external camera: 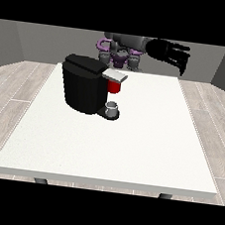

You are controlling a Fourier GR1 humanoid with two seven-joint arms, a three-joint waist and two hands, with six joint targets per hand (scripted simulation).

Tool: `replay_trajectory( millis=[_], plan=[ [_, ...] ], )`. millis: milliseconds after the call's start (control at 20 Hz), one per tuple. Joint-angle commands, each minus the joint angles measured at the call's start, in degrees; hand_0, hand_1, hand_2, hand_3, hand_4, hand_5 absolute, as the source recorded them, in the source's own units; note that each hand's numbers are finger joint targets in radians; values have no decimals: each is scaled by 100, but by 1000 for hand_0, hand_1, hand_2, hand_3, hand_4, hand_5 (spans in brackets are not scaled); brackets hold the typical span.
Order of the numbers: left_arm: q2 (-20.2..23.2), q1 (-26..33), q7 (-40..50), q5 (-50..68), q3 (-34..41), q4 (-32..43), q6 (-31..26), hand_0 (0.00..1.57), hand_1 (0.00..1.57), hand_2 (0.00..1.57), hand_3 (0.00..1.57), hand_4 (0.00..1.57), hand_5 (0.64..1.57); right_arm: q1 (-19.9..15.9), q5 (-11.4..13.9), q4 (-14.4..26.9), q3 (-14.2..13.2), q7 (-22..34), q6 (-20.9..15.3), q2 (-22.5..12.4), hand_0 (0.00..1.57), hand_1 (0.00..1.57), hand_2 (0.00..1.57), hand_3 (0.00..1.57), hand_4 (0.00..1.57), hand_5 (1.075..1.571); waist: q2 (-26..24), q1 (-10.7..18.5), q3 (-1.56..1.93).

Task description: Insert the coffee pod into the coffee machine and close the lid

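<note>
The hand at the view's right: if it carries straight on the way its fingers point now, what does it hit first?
The black hand at the view's right hangs raised, fingers pointing down and rightwards. That line likely meets the large white table near its far right corner, or passes beyond; depth is unclear.

- White table [144,153]: large, on a grey plank floor [17,88].
- Black coffee machine [85,86]: on the table's far left part, grey lid [115,75] lying flat, red part [115,87] beneath it.
- Small grey cup [112,107]: on the machine's base.
- Hand at the view's right [168,52]: raised beyond the table's far edge, fingers straight, holding nothing.
</note>
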Motion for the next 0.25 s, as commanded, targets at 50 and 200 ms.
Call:
replay_trajectory(
  millis=[50,200],
  plan=[
    [-56,464,-185,-114,36,237,138,0,0,0,0,266,1571,619,-246,-244,259,-480,177,406,0,0,0,0,181,1571,-491,-375,-1],
    [16,556,-650,-178,154,801,119,0,0,0,0,266,1571,1195,-620,-561,781,-739,47,415,0,0,0,0,259,1571,-606,-554,-3]
  ],
)
